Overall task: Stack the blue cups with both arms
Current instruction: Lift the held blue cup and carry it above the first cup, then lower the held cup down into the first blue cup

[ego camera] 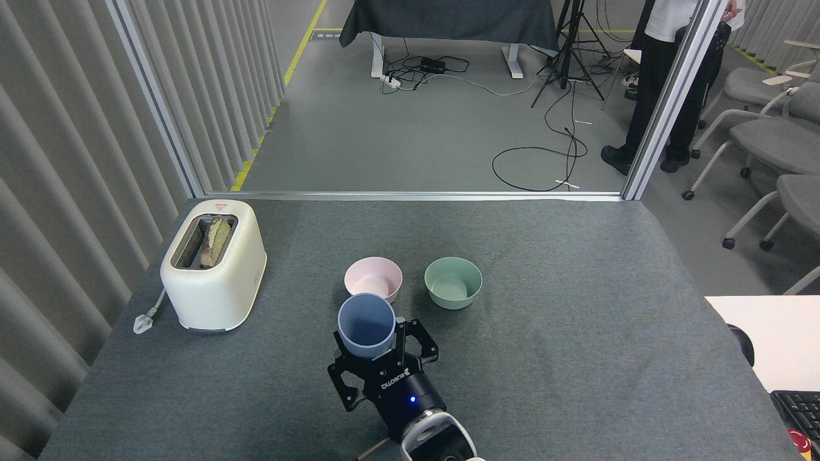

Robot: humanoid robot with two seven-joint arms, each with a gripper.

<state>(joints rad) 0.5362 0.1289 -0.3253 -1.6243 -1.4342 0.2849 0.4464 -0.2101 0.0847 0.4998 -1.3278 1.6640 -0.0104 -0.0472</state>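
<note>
One blue cup (366,326) hangs upright above the near middle of the grey table (576,333), mouth facing up. My right gripper (380,358), black with ROBOTIQ lettering and a blue light, is shut on its lower part, one finger on each side. The arm comes up from the bottom edge. The cup covers the front rim of the pink bowl (378,272). The gripper's body covers the table beneath it, so any second blue cup is hidden. My left arm is out of view.
A green bowl (453,282) sits right of the pink one. A white toaster (214,262) with bread stands at the left, its plug (144,320) beside it. A white desk (769,333) and keyboard (797,410) lie at the right. A person (666,83) stands beyond the table.
</note>
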